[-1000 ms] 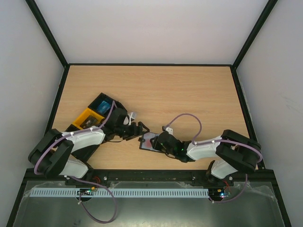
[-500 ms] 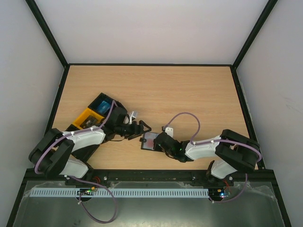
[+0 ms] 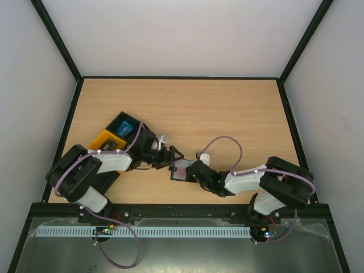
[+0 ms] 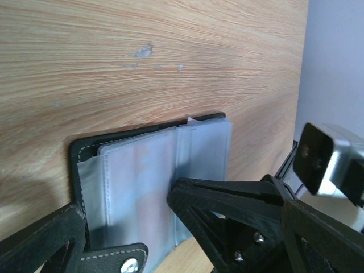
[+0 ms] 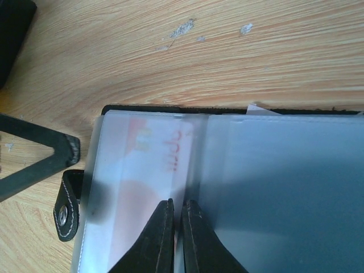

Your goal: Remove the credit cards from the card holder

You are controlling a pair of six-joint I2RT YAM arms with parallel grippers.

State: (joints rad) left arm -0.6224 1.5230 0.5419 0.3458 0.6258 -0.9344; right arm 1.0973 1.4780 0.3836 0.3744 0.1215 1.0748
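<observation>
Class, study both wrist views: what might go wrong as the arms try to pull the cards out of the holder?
1. The right tool's nearly shut tips sit on the translucent sleeve over the red card, so it may pinch plastic rather than card.
2. The left tool is open, not clamping the card holder, which may slide or lift when the card is pulled.

The red card (image 5: 149, 165) shows only blurred through the card holder's (image 5: 273, 187) frosted pocket, print unreadable.
</observation>
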